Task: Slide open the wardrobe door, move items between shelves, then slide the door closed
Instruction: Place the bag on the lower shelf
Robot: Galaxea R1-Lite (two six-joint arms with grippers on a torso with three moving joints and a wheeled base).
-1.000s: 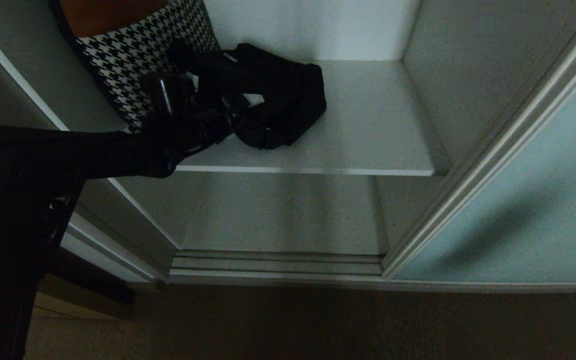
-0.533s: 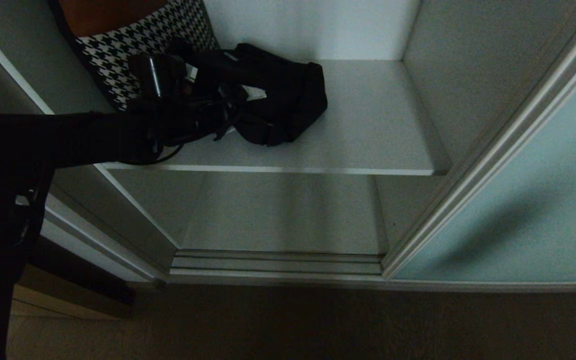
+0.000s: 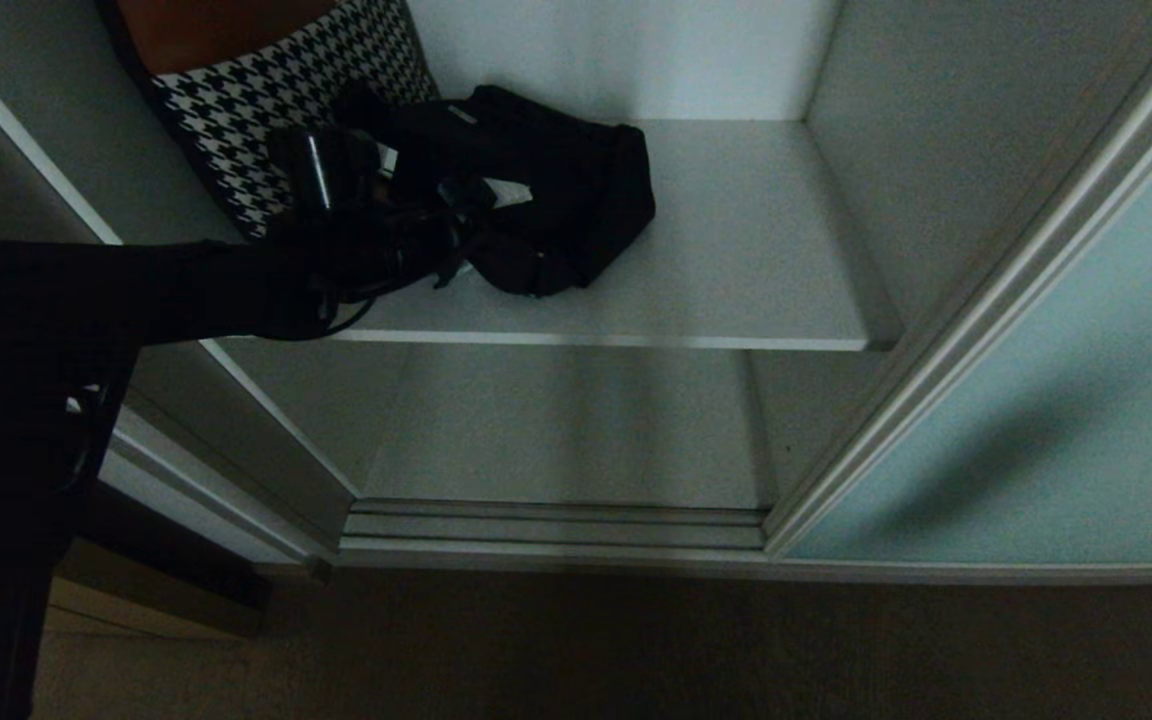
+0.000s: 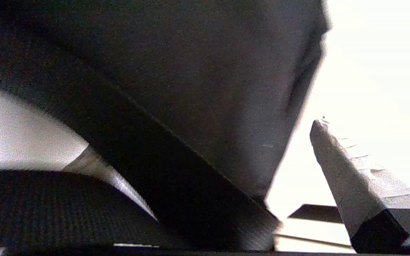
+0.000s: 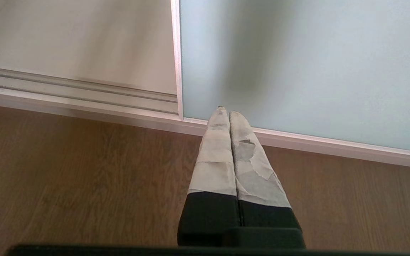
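A: Where was the left claw (image 3: pixel 441 235)?
B: On the upper shelf (image 3: pixel 736 270), up at about eleven o'clock in the head view, with its jaws spread wide at the near-left edge of the black shoulder bag (image 3: pixel 546 195). In the left wrist view one pale fingertip (image 4: pixel 336 163) stood clear beside the bag's dark fabric (image 4: pixel 205 89), which filled most of that view. I couldn't tell whether the claw touched the bag.
A: And around the bag?
B: A houndstooth bag (image 3: pixel 266 100) stood at its nine o'clock, against the wardrobe's left wall. The lower shelf (image 3: pixel 566 430) lay below.
A: The door?
B: The sliding wardrobe door (image 3: pixel 1036 400) sat pushed over at three o'clock, leaving the compartment open.
A: The right claw (image 5: pixel 226 113)?
B: Pressed closed, hanging over the wooden floor (image 5: pixel 66 170), pointed at the door's bottom rail.
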